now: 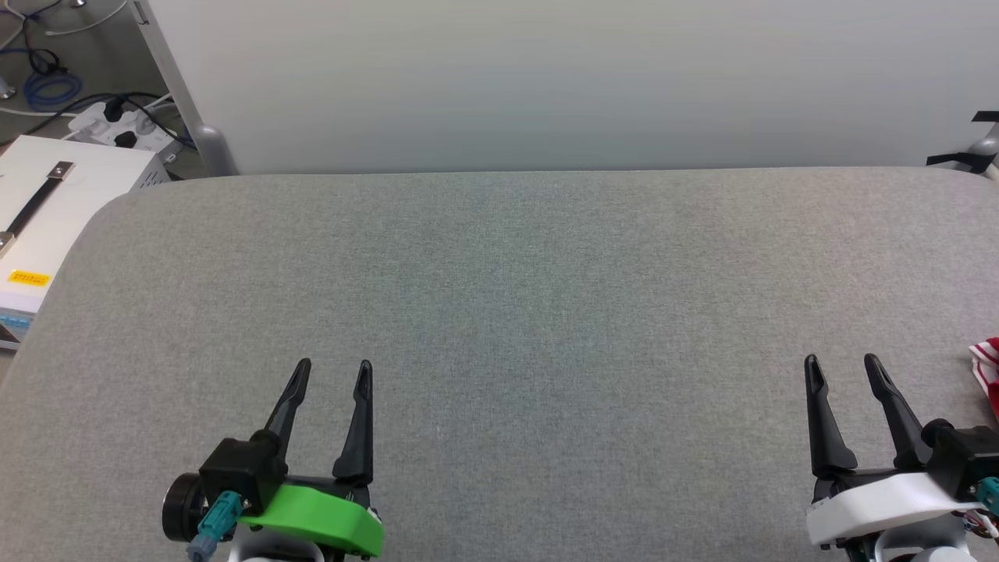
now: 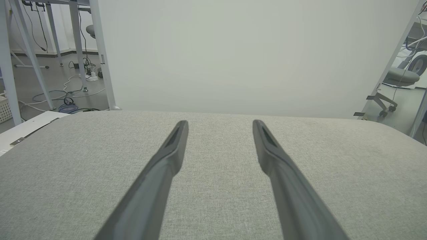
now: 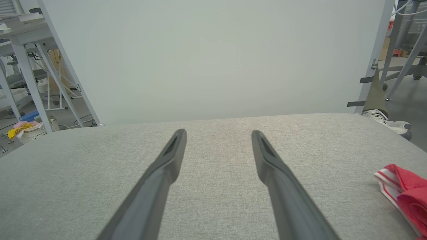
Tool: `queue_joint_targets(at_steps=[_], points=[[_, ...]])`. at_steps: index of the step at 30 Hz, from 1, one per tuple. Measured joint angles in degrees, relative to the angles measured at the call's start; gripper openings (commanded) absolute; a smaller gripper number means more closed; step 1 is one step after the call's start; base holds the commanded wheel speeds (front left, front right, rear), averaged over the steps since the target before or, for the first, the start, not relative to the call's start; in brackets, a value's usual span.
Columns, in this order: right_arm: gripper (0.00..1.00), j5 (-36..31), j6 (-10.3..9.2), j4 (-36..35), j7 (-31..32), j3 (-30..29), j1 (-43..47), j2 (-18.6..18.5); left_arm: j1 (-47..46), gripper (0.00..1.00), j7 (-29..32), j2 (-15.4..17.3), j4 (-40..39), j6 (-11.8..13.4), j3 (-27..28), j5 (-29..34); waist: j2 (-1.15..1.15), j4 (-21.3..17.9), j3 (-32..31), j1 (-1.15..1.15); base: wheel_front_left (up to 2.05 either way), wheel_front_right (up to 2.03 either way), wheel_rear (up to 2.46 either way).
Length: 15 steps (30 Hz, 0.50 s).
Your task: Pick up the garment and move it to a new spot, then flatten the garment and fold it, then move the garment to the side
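At the lower left of the head view the left gripper (image 1: 334, 365) is seen with its two dark fingers spread wide and nothing caught between them, its green housing (image 1: 320, 519) clipped by the bottom edge. Over at the lower right, the right gripper (image 1: 842, 361) is shown just as wide apart and just as empty, with its white housing (image 1: 874, 503) partly cut off at the corner. Just beside it, at the right edge of the frame, the garment (image 1: 988, 368) is glimpsed: only a scrap of red cloth with red-and-white stripe trim is visible, the rest lost beyond the frame. In the right wrist view it is caught at the lower right, bunched up and cropped, well apart from the fingers; its sleeves and lettering cannot be made out. Both grippers are held over the grey padded surface (image 1: 499, 297), whose rounded far corners are seen at the upper left and upper right. Behind it a plain white panel (image 1: 546, 78) is stood upright. At the left edge a white box (image 1: 55, 211) with a dark strap handle is partly hidden by the padding, and further back, in the upper left corner, a power strip (image 1: 117, 125) and tangled cables (image 1: 47, 86) are seen on the floor.
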Motion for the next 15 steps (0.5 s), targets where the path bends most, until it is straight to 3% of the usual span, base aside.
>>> queue_joint_targets(at_steps=[8, 9, 15], points=[[1.0, 0.0, 0.0, -0.07, -0.05, 0.16, 0.0, 0.02, 0.0, 1.0, 0.0, -0.03, 0.38, -0.04, 0.05, -0.07, 0.0, 0.0, -0.14, 0.0, 0.0, 0.0, 0.0], [0.0, 0.0, 0.0, -0.09, -0.05, 0.18, 0.0, 0.03, -0.01, 0.0, 0.0, -0.02, 0.36, -0.03, 0.03, -0.07, 0.0, 0.0, -0.14, 0.0, 0.0, 0.0, 0.0], [0.0, -0.09, 0.0, -0.09, 0.21, 0.15, 0.0, 0.09, -0.03, 0.0, 0.18, 0.01, 0.37, -0.03, 0.02, 0.01, 0.0, -0.01, -0.16, 0.0, 0.0, 0.0, 0.0]])
